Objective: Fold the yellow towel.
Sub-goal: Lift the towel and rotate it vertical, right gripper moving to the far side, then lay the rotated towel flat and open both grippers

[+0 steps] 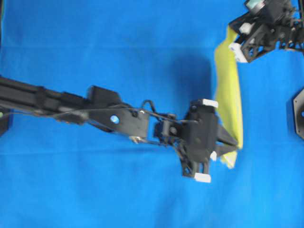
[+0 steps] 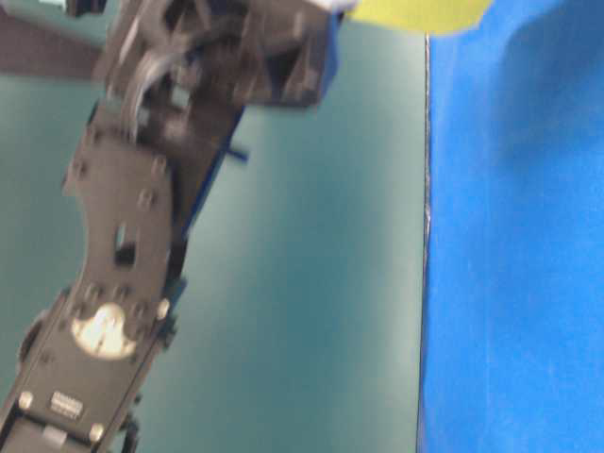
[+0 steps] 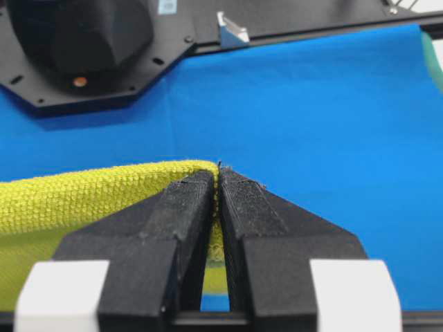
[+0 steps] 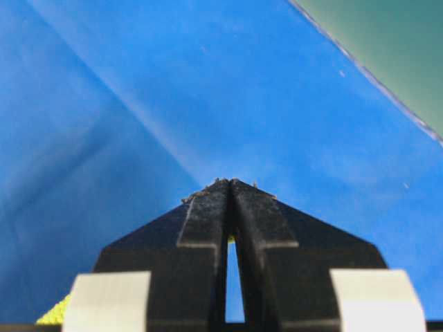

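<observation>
Two grippers share the yellow towel, which hangs in the air as a narrow strip above the right side of the blue cloth, running from far to near. The left gripper is clamped on the towel's near end, terry pile pinched between its fingers. The right gripper sits at the far end with jaws closed, and only a sliver of yellow shows behind them in its wrist view, so it probably grips an edge there. Such cloth looks light, limp and grippy rather than slippery; it will likely sag and drape between holds. Corners along the paler hem seem the best places to hold.
</observation>
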Controlling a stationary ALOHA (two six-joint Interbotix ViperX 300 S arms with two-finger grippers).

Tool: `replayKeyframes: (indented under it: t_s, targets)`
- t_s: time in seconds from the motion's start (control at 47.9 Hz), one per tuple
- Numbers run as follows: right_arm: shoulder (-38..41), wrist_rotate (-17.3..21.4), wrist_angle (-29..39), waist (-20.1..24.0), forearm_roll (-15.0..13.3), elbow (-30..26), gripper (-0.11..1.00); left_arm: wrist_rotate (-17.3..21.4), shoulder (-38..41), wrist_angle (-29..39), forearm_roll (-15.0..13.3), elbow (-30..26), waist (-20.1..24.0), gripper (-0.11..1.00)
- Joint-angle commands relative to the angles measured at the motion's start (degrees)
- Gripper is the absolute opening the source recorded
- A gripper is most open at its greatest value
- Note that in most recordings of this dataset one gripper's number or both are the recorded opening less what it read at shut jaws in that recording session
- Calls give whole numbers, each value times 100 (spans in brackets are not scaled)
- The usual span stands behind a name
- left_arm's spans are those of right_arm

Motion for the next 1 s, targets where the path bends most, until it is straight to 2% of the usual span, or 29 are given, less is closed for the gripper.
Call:
replayKeyframes:
  t_s: [0.0, 0.125, 0.272, 0.46, 0.648, 0.815, 0.982]
  targets:
    - [-114, 9, 18, -185, -35, 9, 1, 9, -44, 70, 9, -281, -158, 4]
    - [114, 18, -167, -185, -35, 53, 1, -88, -53, 123, 9, -105, -158, 4]
    - [773, 18, -738, -185, -26, -88, 1, -193, -158, 114, 0, 475, -158, 4]
    - [1784, 18, -1477, -185, -35, -598, 1, -694, -519, -35, -9, 1459, -167, 4]
    - [2470, -18, -1652, -79, -35, -1143, 1, -1072, -800, -387, -9, 2224, -272, 4]
    - [2769, -35, -1652, 44, -35, -1406, 1, -1099, -896, -448, -9, 2505, -299, 4]
    - [2795, -44, -1661, 79, -35, -1424, 1, -1099, -905, -448, -9, 2522, -299, 4]
